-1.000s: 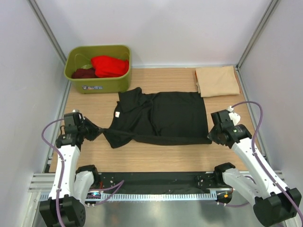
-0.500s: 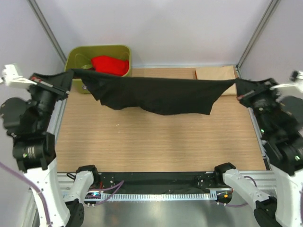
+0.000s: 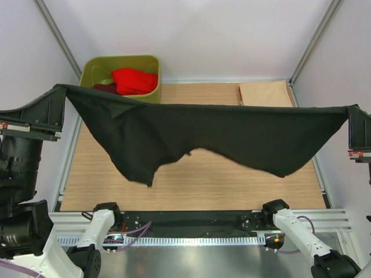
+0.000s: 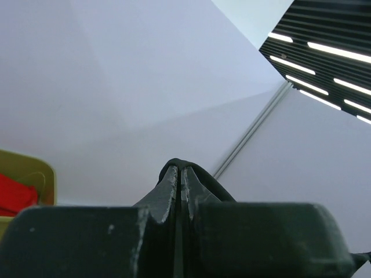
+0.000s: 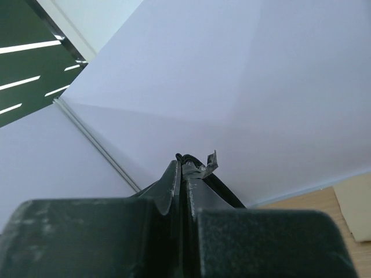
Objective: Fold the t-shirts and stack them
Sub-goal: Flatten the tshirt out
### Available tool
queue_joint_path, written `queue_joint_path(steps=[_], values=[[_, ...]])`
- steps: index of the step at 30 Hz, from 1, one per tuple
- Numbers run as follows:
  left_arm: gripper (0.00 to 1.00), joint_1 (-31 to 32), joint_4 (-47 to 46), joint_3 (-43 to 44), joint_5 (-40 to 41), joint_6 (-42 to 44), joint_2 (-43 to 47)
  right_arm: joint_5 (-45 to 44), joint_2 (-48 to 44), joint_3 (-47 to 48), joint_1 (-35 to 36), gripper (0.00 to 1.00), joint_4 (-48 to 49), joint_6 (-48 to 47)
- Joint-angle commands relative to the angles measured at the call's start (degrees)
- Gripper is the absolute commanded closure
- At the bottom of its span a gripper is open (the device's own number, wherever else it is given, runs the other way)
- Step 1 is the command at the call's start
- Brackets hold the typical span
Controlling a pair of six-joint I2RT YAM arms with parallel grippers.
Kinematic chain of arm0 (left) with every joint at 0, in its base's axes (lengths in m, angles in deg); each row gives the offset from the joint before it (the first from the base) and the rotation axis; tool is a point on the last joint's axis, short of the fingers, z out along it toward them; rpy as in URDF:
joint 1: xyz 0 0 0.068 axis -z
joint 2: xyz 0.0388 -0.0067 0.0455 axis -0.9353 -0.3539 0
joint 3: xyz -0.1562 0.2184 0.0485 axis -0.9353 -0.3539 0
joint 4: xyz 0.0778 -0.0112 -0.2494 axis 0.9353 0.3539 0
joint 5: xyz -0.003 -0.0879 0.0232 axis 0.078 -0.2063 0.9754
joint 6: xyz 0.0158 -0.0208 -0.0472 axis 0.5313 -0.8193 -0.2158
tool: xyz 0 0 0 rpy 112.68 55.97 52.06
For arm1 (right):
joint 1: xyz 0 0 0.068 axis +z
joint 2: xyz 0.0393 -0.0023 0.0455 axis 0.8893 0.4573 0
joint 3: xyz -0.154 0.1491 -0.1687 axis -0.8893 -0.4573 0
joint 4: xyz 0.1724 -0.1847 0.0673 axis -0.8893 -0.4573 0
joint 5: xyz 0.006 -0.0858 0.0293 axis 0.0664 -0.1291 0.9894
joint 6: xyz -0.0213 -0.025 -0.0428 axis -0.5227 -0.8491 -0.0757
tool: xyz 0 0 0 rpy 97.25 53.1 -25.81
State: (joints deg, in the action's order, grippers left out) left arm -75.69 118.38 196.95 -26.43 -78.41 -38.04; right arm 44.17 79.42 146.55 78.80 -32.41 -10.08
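Both ends of the black t-shirt [image 3: 191,130] are held up in the air, so it hangs stretched above the table [image 3: 191,185]. The left gripper [image 3: 59,88] is clamped tight on one end and the right gripper [image 3: 351,110] on the other. The beige t-shirt [image 3: 264,92] lies folded at the far right corner. The red t-shirt [image 3: 134,80] and the maroon t-shirt [image 3: 103,88] sit in the green tub [image 3: 119,60].

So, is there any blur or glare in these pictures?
Top view: sharp, evenly lit; folds on the black t-shirt barely show. Left wrist view: the left gripper looks soft near the lens; bright ceiling strips top right. Right wrist view: the right gripper likewise; strips top left.
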Motion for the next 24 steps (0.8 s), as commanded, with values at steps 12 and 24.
queue_joint_path(steps=[12,24], values=[[1.0,0.0,-2.6,5.2,6.4,3.4,-19.0,0.8,19.9,-1.1,-0.1,0.99,15.4,-4.0],[1.0,-1.1,-14.5,38.3,8.2,-0.1,-43.5,0.3,43.4,26.9,-0.1,0.99,21.0,-6.8]])
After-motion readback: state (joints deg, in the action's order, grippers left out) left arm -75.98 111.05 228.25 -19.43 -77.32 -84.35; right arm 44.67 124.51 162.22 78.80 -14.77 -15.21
